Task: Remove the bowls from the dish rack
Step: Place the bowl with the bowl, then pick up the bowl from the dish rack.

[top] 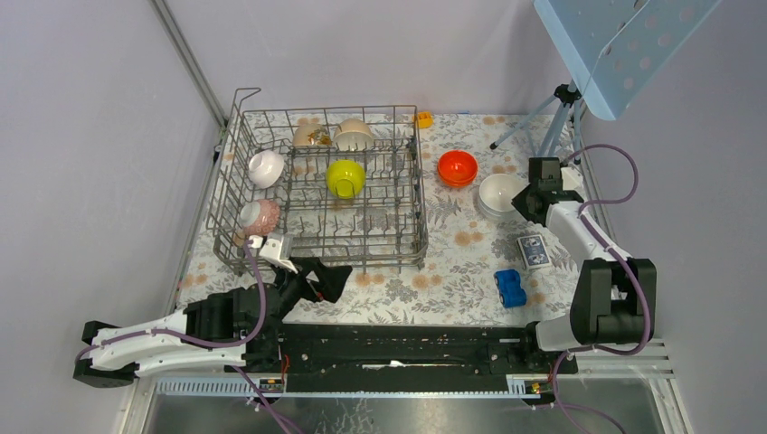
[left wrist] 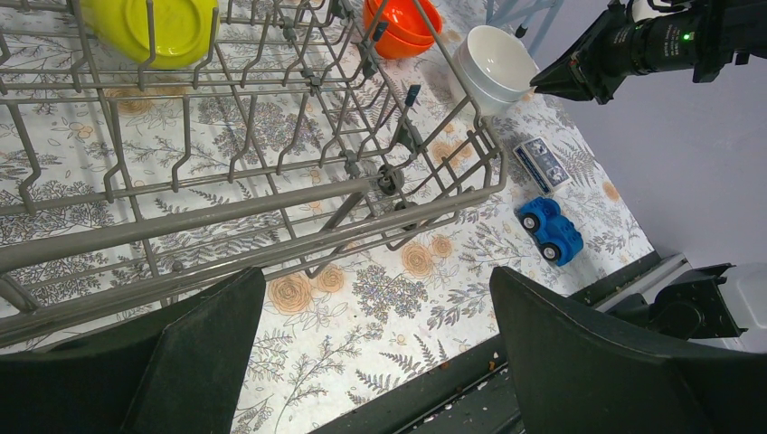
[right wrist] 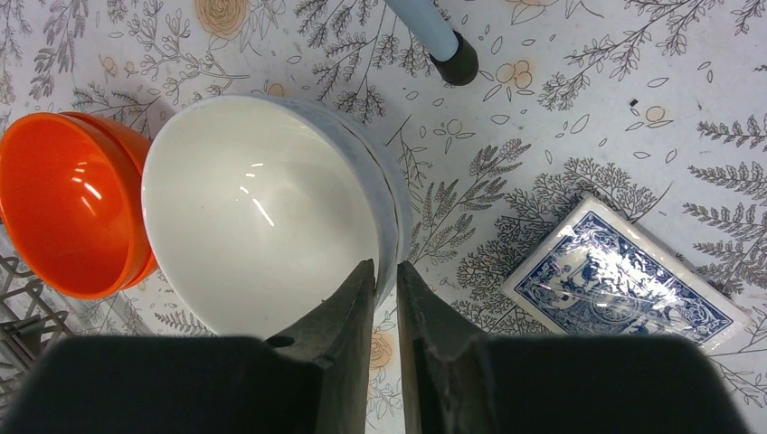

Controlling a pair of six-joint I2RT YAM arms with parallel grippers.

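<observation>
The dish rack (top: 380, 258) stands on the left half of the flowered desk (top: 452, 271). Five bowls are inside it: a yellow-green bowl (top: 345, 177) in the middle, a beige bowl (top: 354, 136) and a brown-patterned bowl (top: 309, 136) at the far side, a white bowl (top: 266, 167) at the left, and a pink speckled bowl (top: 262, 217) in the near left corner.

To the right of the rack, a stack of two orange bowls (top: 458, 167) and a stack of two white bowls (top: 500, 194) sit on the desk, with a small gap between them. The right gripper (right wrist: 384, 271) is closed on the near right rim of the white stack, with one finger inside and one outside.

The left gripper (left wrist: 375, 298) hangs over the rack's near edge with its fingers spread wide, holding nothing.

A pack of cards (top: 534, 250) lies near the white bowls, and a blue toy car (top: 510, 287) lies nearer the arms.
</observation>
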